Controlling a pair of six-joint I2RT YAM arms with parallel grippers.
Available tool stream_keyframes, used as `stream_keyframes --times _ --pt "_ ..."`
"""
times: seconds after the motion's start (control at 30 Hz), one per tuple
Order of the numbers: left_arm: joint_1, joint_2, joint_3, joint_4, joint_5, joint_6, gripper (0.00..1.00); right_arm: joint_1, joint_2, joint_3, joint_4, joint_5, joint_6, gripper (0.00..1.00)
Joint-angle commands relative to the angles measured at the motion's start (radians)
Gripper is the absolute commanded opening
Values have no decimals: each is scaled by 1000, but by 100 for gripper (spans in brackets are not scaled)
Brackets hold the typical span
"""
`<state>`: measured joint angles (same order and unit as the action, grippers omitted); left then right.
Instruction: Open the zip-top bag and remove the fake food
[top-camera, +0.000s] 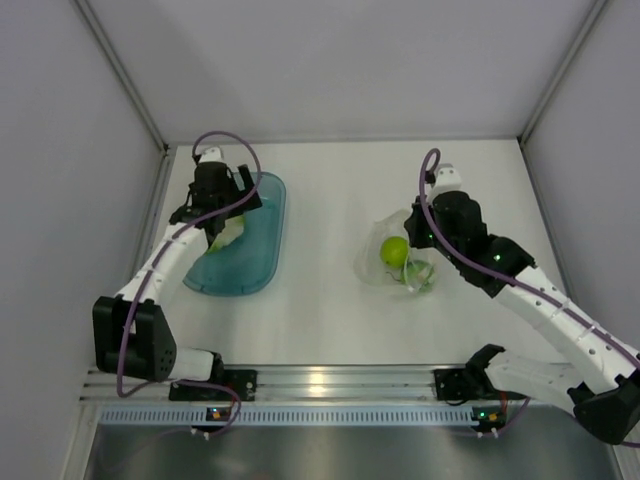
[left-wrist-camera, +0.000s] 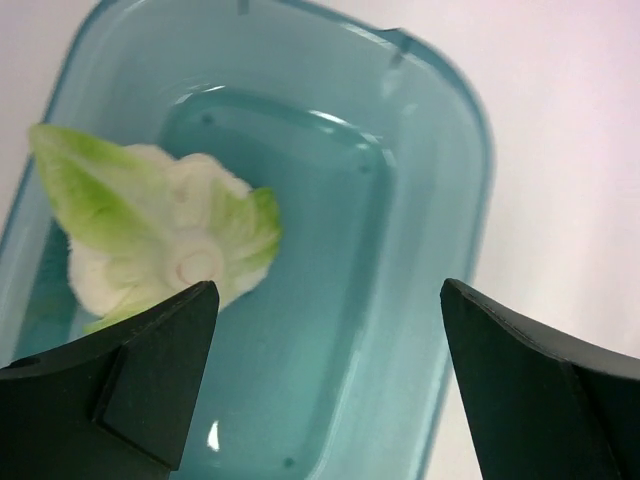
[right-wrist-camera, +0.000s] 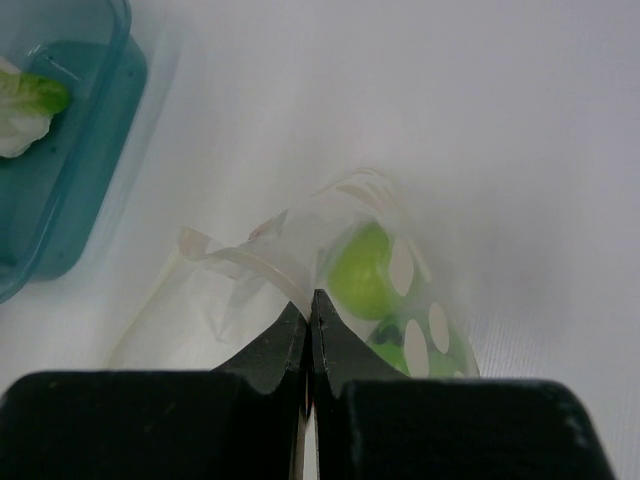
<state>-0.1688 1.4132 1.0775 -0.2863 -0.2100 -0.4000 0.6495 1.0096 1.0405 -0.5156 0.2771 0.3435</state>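
The clear dotted zip-top bag (top-camera: 392, 262) lies right of the table's middle, its mouth open toward the left. Inside it are the lime-green ball (top-camera: 394, 250) and the striped green ball (top-camera: 421, 275); both also show in the right wrist view, the lime ball (right-wrist-camera: 358, 270) above the striped one (right-wrist-camera: 405, 345). My right gripper (right-wrist-camera: 312, 297) is shut on the bag's rim (right-wrist-camera: 265, 265). The white-and-green leafy lump (left-wrist-camera: 165, 235) lies in the teal tub (left-wrist-camera: 430, 200). My left gripper (left-wrist-camera: 325, 300) is open and empty above the tub, the lump just beyond its left finger.
The teal tub (top-camera: 255, 255) sits at the left of the table, under the left arm. White walls close in the table at the back and on both sides. A metal rail (top-camera: 340, 385) runs along the near edge.
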Motion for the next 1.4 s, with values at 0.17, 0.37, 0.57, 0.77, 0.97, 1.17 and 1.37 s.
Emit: stream_keyframes --times 0.17,0.37,0.57,0.77,0.97,1.17,1.37 --pt "-1 -186 -14 116 489 -223 98 -8 20 26 63 -19 43 0" --pt "-147 -312 -67 240 439 -286 98 -8 50 24 94 16 86 0" --pt "-403 -316 -28 240 247 -307 91 -10 66 -2 150 63 205 0" --pt "-580 -234 27 275 184 -306 73 -10 86 -2 172 65 278 0" --pt "-652 -111 18 435 288 -349 52 -8 70 -16 200 50 307 0" --pt "-687 49 38 549 406 -385 34 -11 44 -31 200 60 290 0" --pt "-710 125 12 691 478 -353 16 -31 40 -36 183 37 259 0"
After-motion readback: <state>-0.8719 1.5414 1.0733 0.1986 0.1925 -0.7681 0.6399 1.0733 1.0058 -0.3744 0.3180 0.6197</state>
